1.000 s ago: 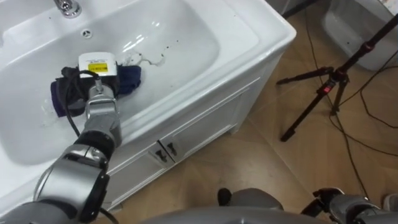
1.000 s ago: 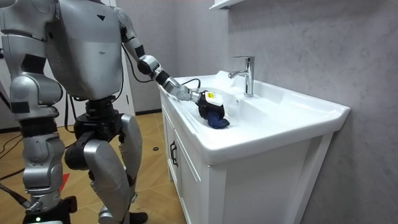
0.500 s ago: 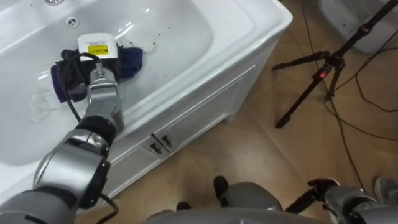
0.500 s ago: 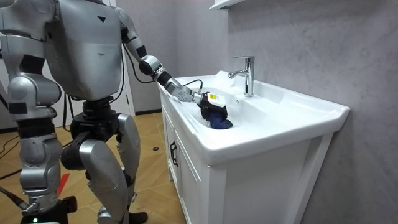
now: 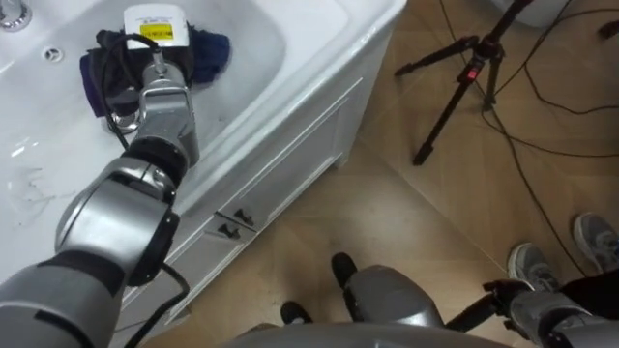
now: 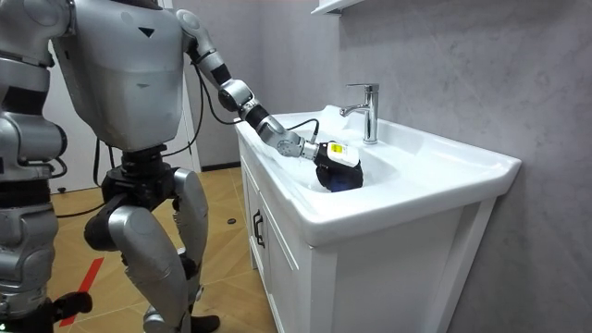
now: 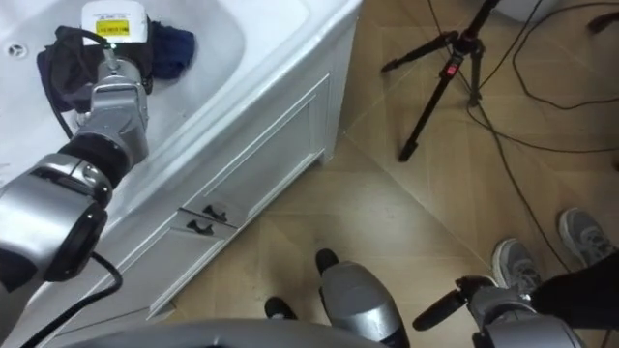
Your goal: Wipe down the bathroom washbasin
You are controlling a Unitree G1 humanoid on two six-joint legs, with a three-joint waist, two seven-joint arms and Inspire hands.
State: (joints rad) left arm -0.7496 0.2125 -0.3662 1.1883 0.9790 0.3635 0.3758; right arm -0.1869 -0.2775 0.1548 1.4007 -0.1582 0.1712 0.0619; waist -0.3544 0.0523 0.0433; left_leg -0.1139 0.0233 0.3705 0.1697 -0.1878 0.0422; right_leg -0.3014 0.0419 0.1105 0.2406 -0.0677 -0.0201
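1. A wooden floor (image 5: 406,232) and a grey wall (image 6: 462,74) frame a white basin (image 5: 319,63). The basin sits on a white cabinet (image 5: 290,155) with the wall right behind it.
2. In the room view the robot stands at the basin's front corner, on the room view's left of it. Its left arm is stretched out over the bowl.
3. At the basin's back edge a chrome tap (image 6: 365,111) stands upright. A small overflow hole (image 5: 53,55) shows in the bowl wall near it.
4. Inside the basin the left hand (image 5: 131,50) rests clenched around a dark blue cloth (image 5: 208,53). The cloth is bunched beneath the hand, lies against the white bowl and sticks out on both sides of the hand.
5. Below the basin's front rim the cabinet's two doors meet at a pair of small dark handles (image 5: 227,230).
6. To the right of the basin, well apart from it, a black tripod (image 5: 462,82) stands on the floor with its legs spread.
7. Farther right of the basin, a person's grey shoe (image 5: 595,240) rests on the floor.
8. The right hand (image 7: 459,298) hangs low, well away from the basin; it is released.
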